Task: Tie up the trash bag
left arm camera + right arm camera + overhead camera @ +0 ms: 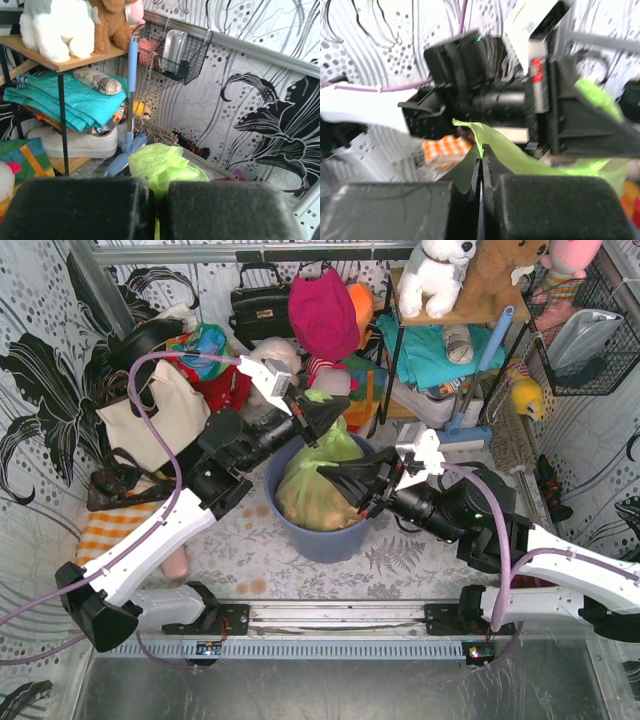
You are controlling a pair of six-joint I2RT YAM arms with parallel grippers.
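Observation:
The lime-green trash bag (318, 483) sits in a round blue-grey bin (325, 538), brownish waste showing through. My left gripper (318, 415) is shut on a bunched upper flap of the bag; in the left wrist view the flap (162, 165) sticks out between the closed pads (75, 207). My right gripper (328, 476) is shut on another strip of the bag near its middle; in the right wrist view the green strip (520, 152) runs from the closed toothed fingertips (492, 162) to the left gripper behind.
A cream tote bag with dark straps (150, 410) lies left of the bin. A shelf with teal cloth and plush toys (440, 330) stands behind, with a blue brush (470, 400). A wire basket (585, 330) hangs on the right wall.

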